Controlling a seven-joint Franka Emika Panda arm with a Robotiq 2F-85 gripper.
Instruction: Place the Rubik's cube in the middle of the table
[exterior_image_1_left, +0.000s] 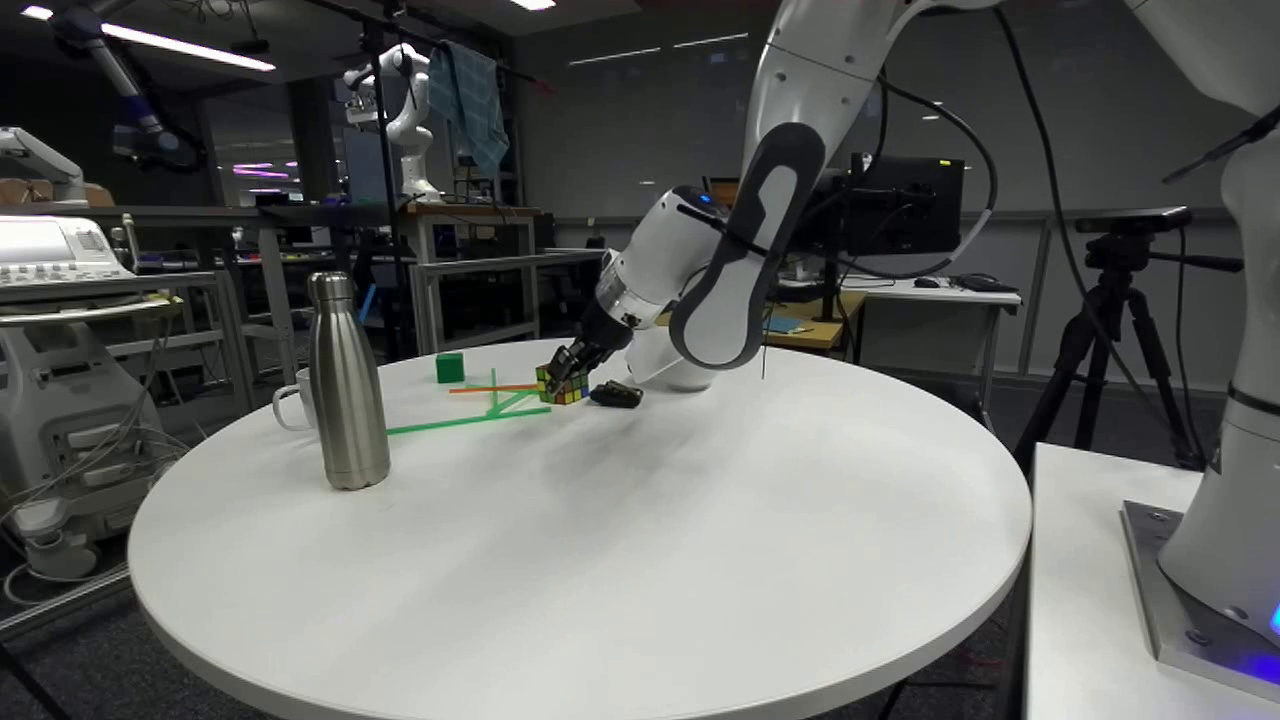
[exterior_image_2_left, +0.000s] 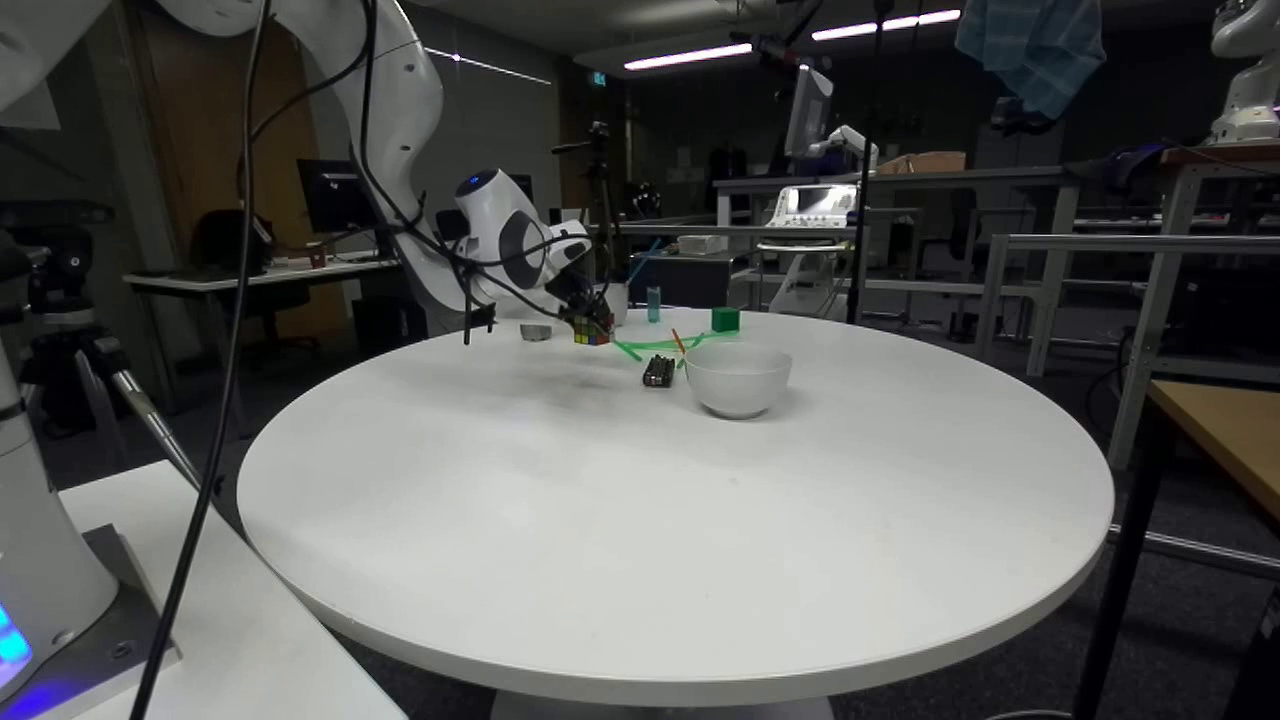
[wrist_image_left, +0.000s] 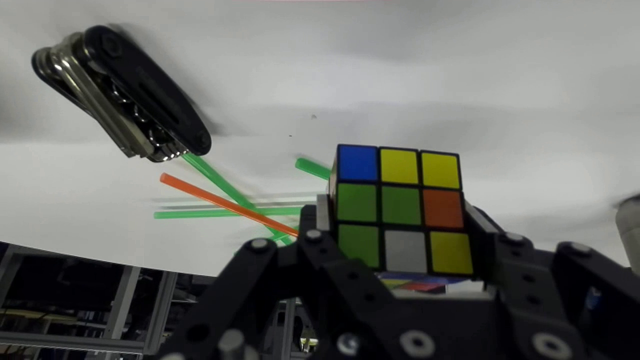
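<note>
Wrist view: gripper (wrist_image_left: 399, 214) pinching Rubik's cube (wrist_image_left: 401, 206). In exterior view: round white table (exterior_image_1_left: 640, 560); tripod (exterior_image_1_left: 1112, 290), monitor (exterior_image_1_left: 925, 205) beyond.

A brushed-steel bottle (exterior_image_1_left: 350, 400) conceals part of a white mug (exterior_image_1_left: 304, 392) in an exterior view, while a white robot arm (exterior_image_1_left: 780, 200), cropped at the top edge, obscures much of a round white bowl (exterior_image_1_left: 690, 378). In the wrist view, black jaws hide one end of an orange straw (wrist_image_left: 215, 200) and part of the multicoloured Rubik's cube (wrist_image_left: 400, 205); a grey object (wrist_image_left: 631, 225), sliced by the right edge, defies identification.
</note>
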